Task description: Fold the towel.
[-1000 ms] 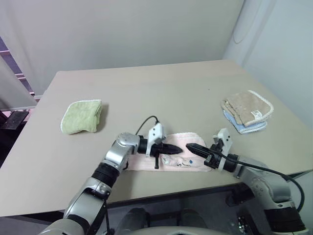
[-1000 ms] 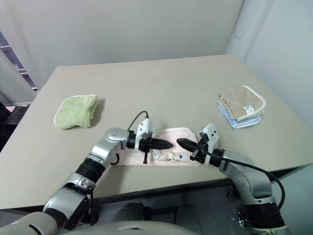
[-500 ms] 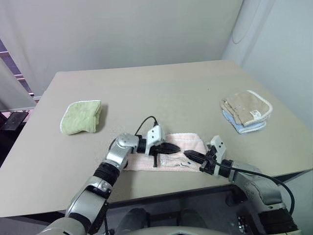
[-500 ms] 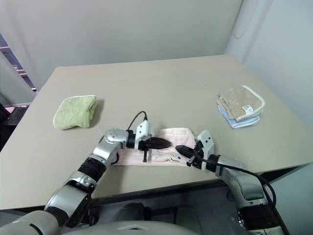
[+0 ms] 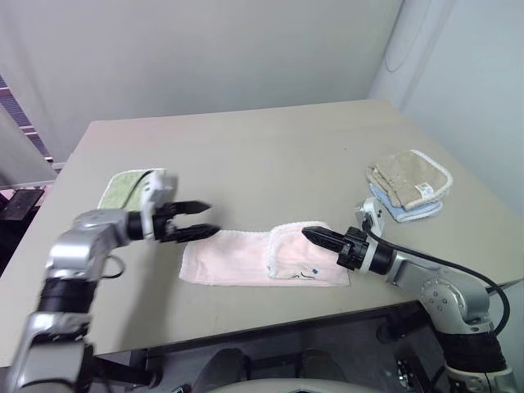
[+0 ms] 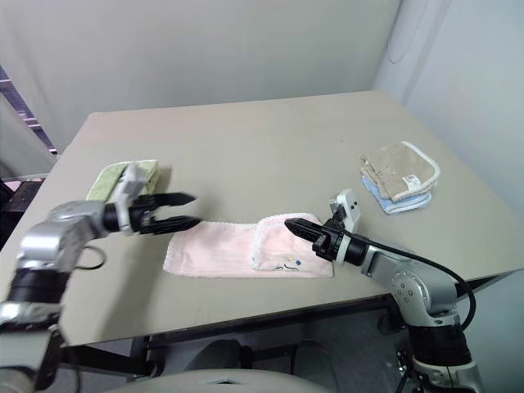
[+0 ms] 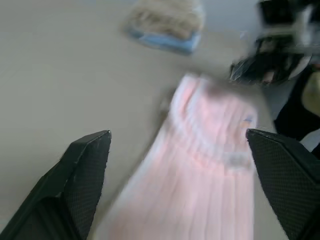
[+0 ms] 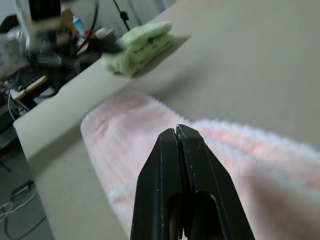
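Surface (image 5: 270, 147): beige, carrying all the cloths.
Towel (image 5: 237, 260): pale pink with white edging, flat near the front edge; right end folded back over itself in a raised flap, small dark mark on the flap's front side.
Beige cloth (image 5: 409, 182): folded, white trim, far right, stacked on a light blue cloth (image 5: 407, 211).
Green cloth (image 5: 121, 187): folded, far left, well apart from towel, partly hidden behind left arm.
Left tool (image 5: 200, 221): fingers spread wide, nothing between them, off the left end of the towel, tips pointing toward it, above the surface.
Right tool (image 5: 312, 236): fingers pressed together, nothing visibly pinched, tip over the folded flap at the towel's right end.
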